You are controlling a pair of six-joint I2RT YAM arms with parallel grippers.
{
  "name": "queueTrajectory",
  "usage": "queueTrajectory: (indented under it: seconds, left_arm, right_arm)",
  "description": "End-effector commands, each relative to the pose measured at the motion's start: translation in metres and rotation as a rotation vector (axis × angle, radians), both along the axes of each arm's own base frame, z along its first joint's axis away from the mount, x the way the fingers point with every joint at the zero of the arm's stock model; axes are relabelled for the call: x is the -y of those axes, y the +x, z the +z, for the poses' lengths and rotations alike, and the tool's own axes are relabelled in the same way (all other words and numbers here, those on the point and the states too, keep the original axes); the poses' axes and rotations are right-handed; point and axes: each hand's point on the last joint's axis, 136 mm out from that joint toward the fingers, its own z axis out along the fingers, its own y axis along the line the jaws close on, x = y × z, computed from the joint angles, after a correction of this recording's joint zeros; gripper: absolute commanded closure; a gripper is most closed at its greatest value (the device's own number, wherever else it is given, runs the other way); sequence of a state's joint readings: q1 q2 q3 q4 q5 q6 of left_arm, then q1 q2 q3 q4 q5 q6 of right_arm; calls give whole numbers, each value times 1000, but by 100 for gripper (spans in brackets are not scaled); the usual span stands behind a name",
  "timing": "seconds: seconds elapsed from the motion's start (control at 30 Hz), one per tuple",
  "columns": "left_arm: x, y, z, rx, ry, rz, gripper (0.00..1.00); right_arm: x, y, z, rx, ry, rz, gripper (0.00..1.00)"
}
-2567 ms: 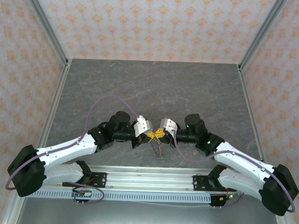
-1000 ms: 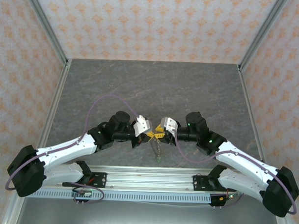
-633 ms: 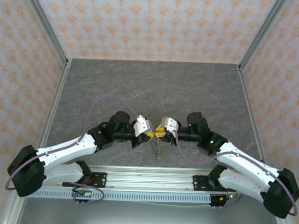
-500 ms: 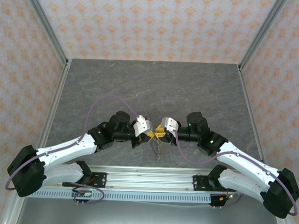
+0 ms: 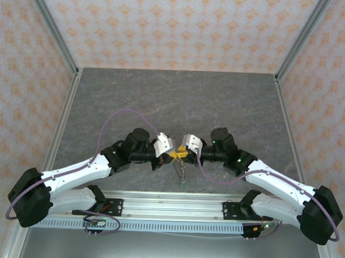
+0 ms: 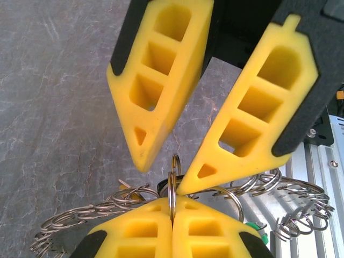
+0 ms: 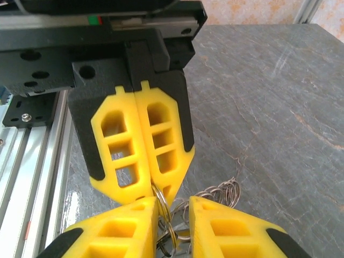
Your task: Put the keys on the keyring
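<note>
Grey stone counter (image 5: 179, 101) below, left hand (image 6: 172, 207) clamped on the keyring (image 6: 174, 161), which stands edge-on toward the right hand (image 7: 173, 207), directly opposite and parted slightly astride it.

Right end effector (image 5: 183, 153) now farther left, closer to left end effector (image 5: 172, 156).

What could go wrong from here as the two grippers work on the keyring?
The left gripper pinches only the thin edge of the keyring, so it may twist or slip out when pushed. The right gripper stands open with its tips almost against the left one's, so closing could jam them together.
</note>
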State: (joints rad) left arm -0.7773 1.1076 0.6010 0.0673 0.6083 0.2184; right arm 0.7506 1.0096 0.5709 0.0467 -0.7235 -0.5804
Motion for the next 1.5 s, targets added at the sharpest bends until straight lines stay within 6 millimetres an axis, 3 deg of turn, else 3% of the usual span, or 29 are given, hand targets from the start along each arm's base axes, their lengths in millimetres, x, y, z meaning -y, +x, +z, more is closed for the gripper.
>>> queueTrajectory:
  seconds: [0.0,0.63,0.8,1.13,1.47]
  left_arm:
    - [2,6,23,73,-43,1,100]
    - [1,5,23,78,-42,4,100]
    - [1,6,22,76,-39,6,100]
    - [1,7,21,79,-37,11,100]
    - [3,7,22,78,-43,2,100]
  right_arm:
    - [1,1,-5,-3,5,-24,79]
    - [-3,-7,42,68,121,27,79]
    - [-8,-4,37,52,122,31,78]
    - [-5,3,3,4,65,-23,78]
    - [0,4,4,26,65,-50,78]
